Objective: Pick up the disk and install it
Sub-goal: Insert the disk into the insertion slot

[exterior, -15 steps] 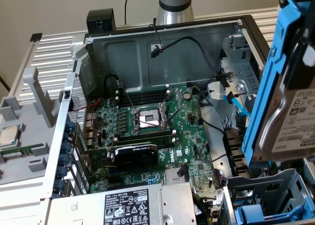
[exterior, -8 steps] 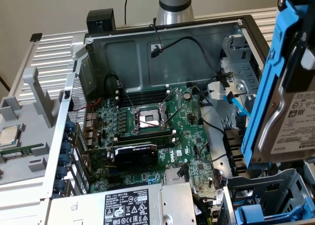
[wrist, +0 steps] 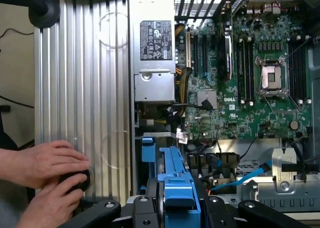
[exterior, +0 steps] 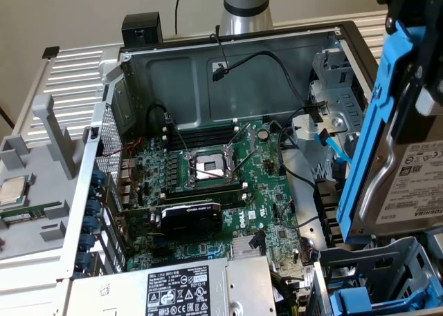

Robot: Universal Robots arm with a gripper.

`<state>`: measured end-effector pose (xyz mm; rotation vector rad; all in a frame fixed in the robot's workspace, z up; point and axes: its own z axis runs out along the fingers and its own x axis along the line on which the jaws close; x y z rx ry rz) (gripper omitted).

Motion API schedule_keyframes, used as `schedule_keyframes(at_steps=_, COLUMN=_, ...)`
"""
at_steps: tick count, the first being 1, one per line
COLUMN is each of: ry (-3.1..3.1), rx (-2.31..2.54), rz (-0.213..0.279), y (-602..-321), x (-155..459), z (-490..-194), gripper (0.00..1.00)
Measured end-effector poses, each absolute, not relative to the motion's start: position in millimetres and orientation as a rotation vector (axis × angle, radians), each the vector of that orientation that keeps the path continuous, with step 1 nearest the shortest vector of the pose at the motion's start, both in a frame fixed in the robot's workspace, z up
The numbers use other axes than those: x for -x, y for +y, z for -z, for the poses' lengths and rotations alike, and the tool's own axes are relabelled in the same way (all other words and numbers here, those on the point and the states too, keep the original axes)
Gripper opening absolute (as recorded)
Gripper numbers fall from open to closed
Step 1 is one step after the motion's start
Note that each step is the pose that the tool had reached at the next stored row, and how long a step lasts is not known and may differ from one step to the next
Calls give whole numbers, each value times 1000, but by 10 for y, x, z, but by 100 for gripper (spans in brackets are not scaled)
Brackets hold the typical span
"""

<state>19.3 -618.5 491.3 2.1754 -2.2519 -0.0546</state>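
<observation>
Observed from beside the open computer case (exterior: pixel 228 53): the gripper (wrist: pixel 177 210) is clamped on the disk (exterior: pixel 408 184), with its black fingers (wrist: pixel 107 208) pressed against either side of the blue carrier frame (exterior: pixel 377 122). The disk hangs clear of the case at the exterior view's right, steeply tilted, directly above the metal drive cage (exterior: pixel 405 257). Its white label carries the word TOSHIBA; the smaller print cannot be read. A second blue carrier (exterior: pixel 360 302) sits in the cage below it.

Inside the case, the green motherboard (exterior: pixel 270 184) lies flat and bears a DELL mark (exterior: pixel 257 212). The processor socket (exterior: pixel 210 167) stands open. The power supply (exterior: pixel 187 288) has a black label with certification symbols and fine print too small to read. A blue data cable (exterior: pixel 336 146) runs near the cage.

A small square silver chip (exterior: pixel 12 190) rests on the grey tray at the exterior view's left, well apart from the disk.

In the wrist view, a person's hand (wrist: pixel 45 160) and a second hand (wrist: pixel 50 205) rest on a ribbed grey panel (wrist: pixel 85 88), fingers around a black knob (wrist: pixel 77 180).
</observation>
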Motion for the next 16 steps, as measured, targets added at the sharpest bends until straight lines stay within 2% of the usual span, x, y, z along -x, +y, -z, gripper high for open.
schedule_keyframes(at_steps=16, ry=-2261, rx=-2186, rz=78, y=-6271, x=-190, z=-4768, gripper=37)
